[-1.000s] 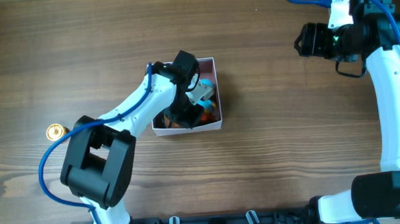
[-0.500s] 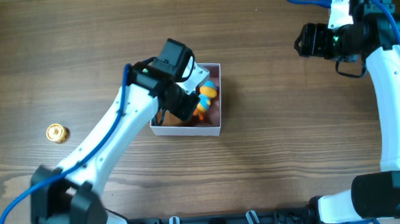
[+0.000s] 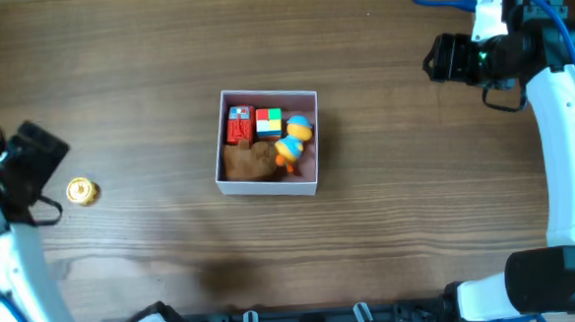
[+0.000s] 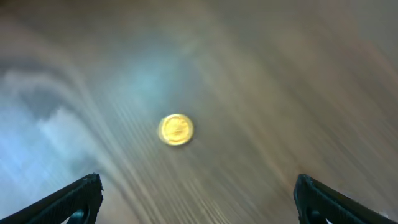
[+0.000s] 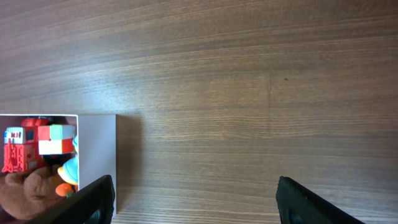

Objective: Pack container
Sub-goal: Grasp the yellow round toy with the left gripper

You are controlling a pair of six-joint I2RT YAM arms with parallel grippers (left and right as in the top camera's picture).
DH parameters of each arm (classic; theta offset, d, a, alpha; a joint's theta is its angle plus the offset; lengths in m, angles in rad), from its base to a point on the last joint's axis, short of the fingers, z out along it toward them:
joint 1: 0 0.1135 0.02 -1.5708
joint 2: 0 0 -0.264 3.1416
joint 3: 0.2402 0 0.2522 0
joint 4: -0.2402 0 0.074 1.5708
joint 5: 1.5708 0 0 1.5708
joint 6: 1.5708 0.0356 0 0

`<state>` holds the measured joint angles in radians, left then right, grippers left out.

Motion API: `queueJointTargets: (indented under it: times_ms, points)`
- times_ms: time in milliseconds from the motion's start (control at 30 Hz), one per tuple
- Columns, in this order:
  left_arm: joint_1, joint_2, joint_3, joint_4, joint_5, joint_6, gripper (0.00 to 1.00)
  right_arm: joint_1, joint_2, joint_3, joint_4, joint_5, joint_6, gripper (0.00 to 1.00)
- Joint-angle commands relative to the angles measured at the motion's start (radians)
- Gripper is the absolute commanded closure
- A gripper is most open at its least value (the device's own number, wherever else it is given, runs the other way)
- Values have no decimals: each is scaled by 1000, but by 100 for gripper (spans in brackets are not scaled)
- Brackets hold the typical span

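The left gripper (image 4: 198, 182) is spread wide; nothing is held and nothing is touched. A gold disc (image 4: 176, 130) lies on the table (image 3: 371, 255) ahead of this gripper, between the lines of its two fingers and clear of both. The left wrist view is blurred.

The right gripper (image 5: 194, 185) is likewise spread wide and empty.

The container (image 3: 269, 189) is located between the two grippers and well apart from each. In the right wrist view it is seen ahead of the gripper and off to the left. Its open side faces upward. Being square, it presents no distinct long axis. Inside are seen a red block (image 3: 239, 124), a coloured cube (image 3: 269, 122), an orange-and-blue toy (image 3: 293, 141) and a brown plush (image 3: 250, 161).
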<state>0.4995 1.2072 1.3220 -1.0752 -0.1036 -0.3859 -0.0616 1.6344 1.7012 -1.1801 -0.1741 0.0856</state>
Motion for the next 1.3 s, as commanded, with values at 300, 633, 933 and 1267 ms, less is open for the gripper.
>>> queueJointTargets:
  times_ms: [300, 633, 933, 1267]
  points:
    - [106, 563, -55, 78, 107, -82, 0, 2, 11, -8, 1, 17, -4, 20]
    - [50, 647, -178, 300, 84, -82, 0, 2, 11, -8, 1, 17, -4, 20]
    - [34, 649, -209, 360, 53, -70, 0, 2, 11, -8, 0, 18, -4, 20]
    - [34, 720, -209, 369, 53, -70, 0, 2, 11, -8, 0, 18, -7, 20]
